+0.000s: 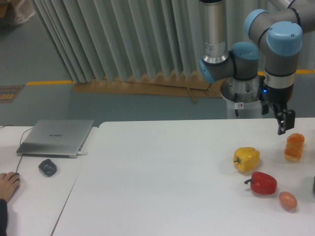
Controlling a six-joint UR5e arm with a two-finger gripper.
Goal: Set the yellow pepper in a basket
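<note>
The yellow pepper (246, 159) lies on the white table (167, 177) at the right, its short stem to the left. My gripper (284, 123) hangs above the table, up and to the right of the pepper and just above the orange lumpy item (294, 146). It holds nothing. Its dark fingers are seen from the side, so I cannot tell their gap. No basket shows; only a dark sliver (313, 184) sits at the right edge.
A red pepper (263, 183) lies just in front of the yellow one, with a small pinkish egg-shaped item (288, 200) to its right. A closed laptop (56, 137), a dark mouse (47, 167) and a person's hand (7, 184) are on the left table.
</note>
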